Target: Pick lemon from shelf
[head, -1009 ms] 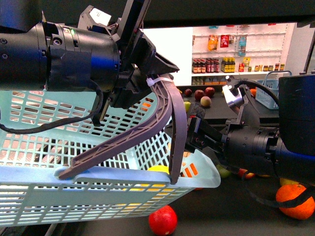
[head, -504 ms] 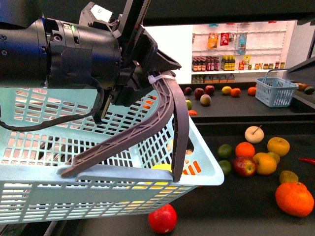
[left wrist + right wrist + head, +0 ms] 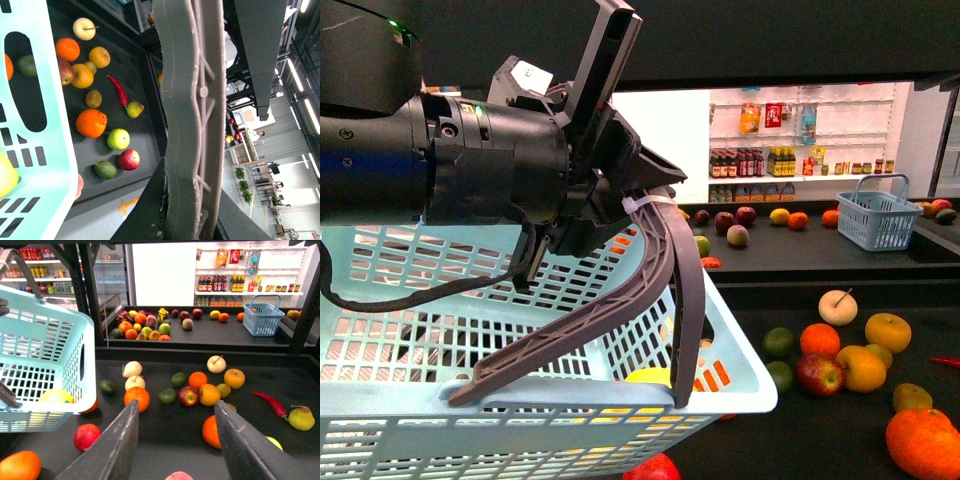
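I'm reading this as the tail end of the pick. The lemon (image 3: 648, 377) is lying inside the pale blue basket (image 3: 520, 398), low against its front wall, not out on the dark tray of the shelf (image 3: 800, 430). My left claw (image 3: 620, 205) is pinching the basket's grey handle (image 3: 685, 290) near its top and carrying the basket over the shelf's near edge. My right claw (image 3: 177, 412) is hanging spread and empty above the tray, well apart from the basket. By my judgement no further grasp is needed. What's coming next is keeping the left grip firm and the basket level so the lemon isn't rolling about, while I'm drawing the right arm clear without brushing the loose fruit beneath it. Against a second ago, the right arm is gone from the front view. Then it was filling the right side with its claw at the basket's corner, and half a second ago part of it was still showing at the upper right edge.
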You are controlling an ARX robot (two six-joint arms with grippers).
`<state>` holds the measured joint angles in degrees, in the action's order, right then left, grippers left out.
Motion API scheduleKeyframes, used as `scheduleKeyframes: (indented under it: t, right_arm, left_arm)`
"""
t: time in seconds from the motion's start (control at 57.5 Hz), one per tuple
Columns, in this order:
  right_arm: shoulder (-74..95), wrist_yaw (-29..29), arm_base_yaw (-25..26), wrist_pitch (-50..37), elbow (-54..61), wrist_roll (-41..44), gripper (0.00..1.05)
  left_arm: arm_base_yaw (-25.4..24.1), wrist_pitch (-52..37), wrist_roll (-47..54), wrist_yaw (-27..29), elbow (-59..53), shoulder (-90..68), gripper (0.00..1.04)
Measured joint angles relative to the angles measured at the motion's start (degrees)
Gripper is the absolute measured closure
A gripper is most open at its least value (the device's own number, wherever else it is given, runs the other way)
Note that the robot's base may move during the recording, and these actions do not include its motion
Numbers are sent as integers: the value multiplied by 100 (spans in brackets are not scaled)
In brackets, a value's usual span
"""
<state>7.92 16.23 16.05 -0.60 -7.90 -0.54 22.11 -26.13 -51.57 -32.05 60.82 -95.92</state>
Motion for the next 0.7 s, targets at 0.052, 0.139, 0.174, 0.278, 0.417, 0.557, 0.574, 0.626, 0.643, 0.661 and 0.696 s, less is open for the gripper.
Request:
scheduleKeyframes:
  t: [0.052, 0.139, 0.174, 0.278, 0.417, 0.557, 0.574, 0.626, 0.643, 0.661, 0.696]
  right_arm:
    - [-98, -63, -28, -15, 223, 4, 75]
    - [-236, -319, -232, -7, 393, 13, 89]
    - [-262, -400, -317, -7, 402, 15, 94]
    - [-396, -645, -605, -2, 424, 35, 102]
    - [-507, -1523, -1375, 72, 505, 37, 102]
    - [-734, -1609, -1576, 72, 702, 39, 102]
    - [-734, -1613, -1580, 70, 702, 37, 102]
    - [-750, -1606, -1582, 68, 702, 39, 102]
    - [-750, -1602, -1582, 68, 702, 37, 102]
    - [-752, -1604, -1582, 68, 702, 37, 102]
    - [-752, -1606, -1582, 68, 702, 39, 102]
  left_arm:
    - [-2, 0, -11, 2, 0, 0, 94]
    - [-2, 0, -33, 20, 0, 0, 94]
    - [-2, 0, -24, 20, 0, 0, 94]
    - [-2, 0, 9, 13, 0, 0, 94]
    - [-2, 0, -13, 15, 0, 0, 94]
    - [-2, 0, -13, 13, 0, 0, 94]
    - [-2, 0, -15, 9, 0, 0, 94]
    - [-2, 0, -15, 11, 0, 0, 94]
    - [-2, 0, -15, 11, 0, 0, 94]
    - [-2, 0, -13, 11, 0, 0, 94]
    - [-2, 0, -13, 15, 0, 0, 94]
